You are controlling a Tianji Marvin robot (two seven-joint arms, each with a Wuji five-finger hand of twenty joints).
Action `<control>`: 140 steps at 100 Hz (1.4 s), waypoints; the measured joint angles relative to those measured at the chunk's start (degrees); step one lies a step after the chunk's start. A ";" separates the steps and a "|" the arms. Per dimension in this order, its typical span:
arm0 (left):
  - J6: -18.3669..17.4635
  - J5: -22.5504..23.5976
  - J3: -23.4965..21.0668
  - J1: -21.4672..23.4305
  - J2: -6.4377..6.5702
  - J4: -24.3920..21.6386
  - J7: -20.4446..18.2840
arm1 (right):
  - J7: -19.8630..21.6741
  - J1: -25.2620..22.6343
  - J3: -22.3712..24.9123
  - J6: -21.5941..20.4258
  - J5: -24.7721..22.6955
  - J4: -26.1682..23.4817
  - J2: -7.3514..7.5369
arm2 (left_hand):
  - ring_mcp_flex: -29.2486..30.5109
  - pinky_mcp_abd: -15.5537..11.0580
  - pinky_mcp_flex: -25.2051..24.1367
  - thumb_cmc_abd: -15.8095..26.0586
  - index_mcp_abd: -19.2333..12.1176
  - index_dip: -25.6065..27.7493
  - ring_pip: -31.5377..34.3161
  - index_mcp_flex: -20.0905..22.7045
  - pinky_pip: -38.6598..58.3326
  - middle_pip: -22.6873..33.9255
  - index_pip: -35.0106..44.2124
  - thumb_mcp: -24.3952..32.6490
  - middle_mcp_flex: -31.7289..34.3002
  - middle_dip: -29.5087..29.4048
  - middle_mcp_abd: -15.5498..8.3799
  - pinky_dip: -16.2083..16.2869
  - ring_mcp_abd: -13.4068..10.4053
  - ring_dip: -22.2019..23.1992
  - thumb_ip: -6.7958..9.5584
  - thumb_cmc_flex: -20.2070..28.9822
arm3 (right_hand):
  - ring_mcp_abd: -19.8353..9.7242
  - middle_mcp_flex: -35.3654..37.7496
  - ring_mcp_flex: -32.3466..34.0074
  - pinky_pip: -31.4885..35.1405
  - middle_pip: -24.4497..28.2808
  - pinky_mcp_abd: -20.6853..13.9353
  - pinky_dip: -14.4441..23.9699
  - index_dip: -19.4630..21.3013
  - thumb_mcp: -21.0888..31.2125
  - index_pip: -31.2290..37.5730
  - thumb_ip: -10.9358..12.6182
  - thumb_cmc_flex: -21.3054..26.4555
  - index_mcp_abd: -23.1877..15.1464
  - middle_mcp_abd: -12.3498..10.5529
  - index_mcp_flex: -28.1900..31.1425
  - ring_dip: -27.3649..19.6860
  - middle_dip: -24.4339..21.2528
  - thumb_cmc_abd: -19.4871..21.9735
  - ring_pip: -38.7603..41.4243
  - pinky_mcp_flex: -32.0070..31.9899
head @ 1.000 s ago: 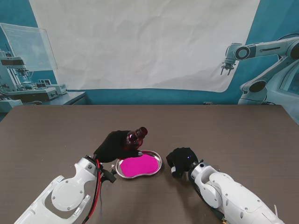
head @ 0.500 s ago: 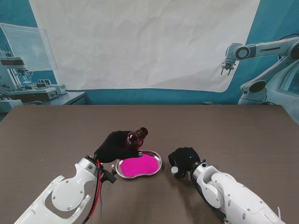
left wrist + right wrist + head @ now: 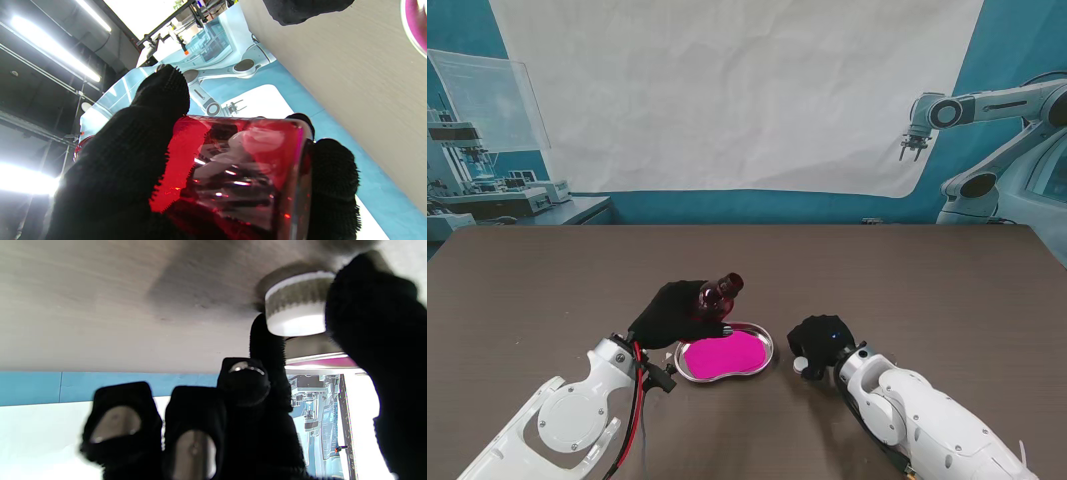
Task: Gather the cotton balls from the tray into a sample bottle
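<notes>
On the dark wooden table (image 3: 577, 280), beside the kidney-shaped metal tray (image 3: 764, 357) with its magenta lining, both black-gloved hands are seen at work. The left arm is raised from the near left corner, and the left hand (image 3: 670, 313) is set at the tray's left edge, its fingers (image 3: 156, 100) wrapped around the red sample bottle (image 3: 719, 293). The bottle is held tilted, its open neck pointing away from the robot and to the right, over the tray's far left rim. Through the left wrist camera, the bottle's translucent red wall (image 3: 240, 173) is seen pressed between thumb and fingers, with pale shapes inside that cannot be identified for certain. The right arm is extended from the near right corner, and the right hand (image 3: 819, 343) is lowered to the table just right of the tray. A small white cap (image 3: 295, 311) is pinched between its thumb and forefinger, against the tabletop, while the remaining fingers (image 3: 121, 420) are curled loosely. In the stand view the cap (image 3: 800, 367) shows at the hand's near edge. Individual cotton balls cannot be made out on the tray.
</notes>
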 measured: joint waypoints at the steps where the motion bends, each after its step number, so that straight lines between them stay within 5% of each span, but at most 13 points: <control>1: -0.01 0.00 0.00 0.00 0.00 0.00 0.00 | 0.00 0.00 0.00 -0.02 0.01 0.00 0.00 | 0.00 0.00 0.00 0.00 0.00 0.00 0.00 0.00 0.00 0.00 0.00 0.00 0.00 0.00 0.00 0.00 0.00 0.00 0.00 0.00 | 0.02 0.05 0.01 0.01 0.00 0.00 0.00 0.00 0.00 0.00 0.00 0.00 -0.09 0.00 0.55 0.03 0.00 0.20 0.05 0.00; 65: -0.03 -0.06 -0.07 0.06 0.00 0.03 -0.07 | 0.44 0.21 -0.23 -0.36 -0.19 -0.10 0.09 | 0.00 0.00 0.00 0.00 -0.01 0.00 0.00 0.00 0.00 0.00 0.00 0.00 0.00 0.00 0.00 0.00 0.00 0.00 0.00 0.00 | 0.23 1.30 0.02 1.13 -0.46 0.00 0.00 -1.33 -0.02 1.21 0.02 -2.62 -0.23 0.00 1.77 1.13 0.02 3.60 1.18 0.48; 82: -0.04 -0.07 -0.08 0.06 0.01 0.03 -0.07 | 0.26 0.42 -0.78 -0.36 0.04 -0.01 0.09 | 0.00 0.00 0.00 0.00 -0.01 0.00 0.00 0.00 0.00 0.00 0.00 0.00 0.00 0.00 0.00 0.00 0.00 0.00 0.00 0.00 | 0.57 1.44 0.02 1.43 1.51 0.00 0.00 -12.59 -0.09 6.92 -6.82 -0.77 -0.26 0.00 1.94 1.43 -0.14 4.24 1.66 0.54; 140: -0.09 -0.08 -0.29 0.21 0.01 -0.01 -0.10 | -0.83 2.90 -4.37 -1.33 -0.38 1.40 0.30 | 0.00 0.00 0.00 0.00 -0.01 0.00 0.00 0.00 0.00 0.00 0.00 0.00 0.00 0.00 0.00 0.00 0.00 0.00 0.00 0.00 | 0.87 1.51 0.02 1.95 4.28 0.00 0.00 -20.49 -2.29 13.16 -11.89 -0.03 -0.26 0.00 1.93 2.01 -0.74 6.59 2.70 0.56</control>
